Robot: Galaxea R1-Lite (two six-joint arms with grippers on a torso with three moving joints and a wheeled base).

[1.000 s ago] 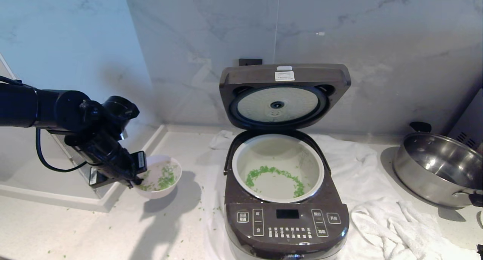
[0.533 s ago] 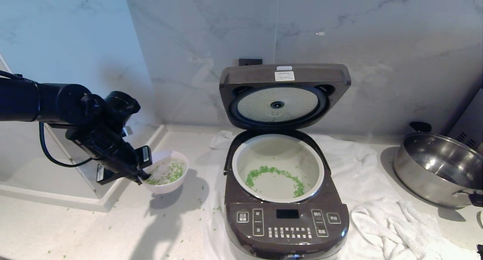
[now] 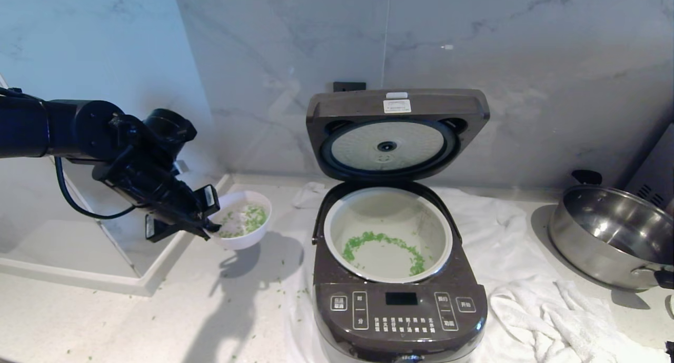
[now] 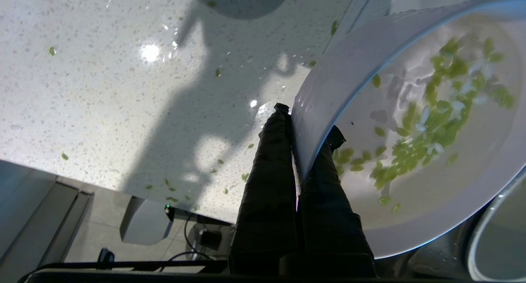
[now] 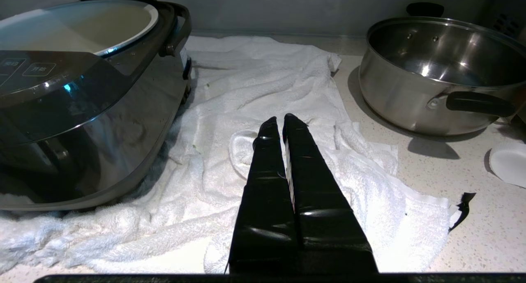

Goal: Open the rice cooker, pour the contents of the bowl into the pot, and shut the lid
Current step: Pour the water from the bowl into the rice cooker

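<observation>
The left hand (image 3: pixel 210 227) is clenched on the near rim of the pale pink bowl (image 3: pixel 245 222), holding it clear of the surface (image 3: pixel 158 321). Green chopped bits (image 4: pixel 423 123) lie inside. The open rice cooker (image 3: pixel 400 310) stands beyond the bowl, away from the hand, its pot (image 3: pixel 388 235) holding a green ring. The right hand (image 5: pixel 283 127) is closed and empty over a white towel (image 5: pixel 263 86).

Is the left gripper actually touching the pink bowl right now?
Touching. In the left wrist view the left gripper pinches the bowl by its rim, one finger outside the wall, the other inside.
</observation>
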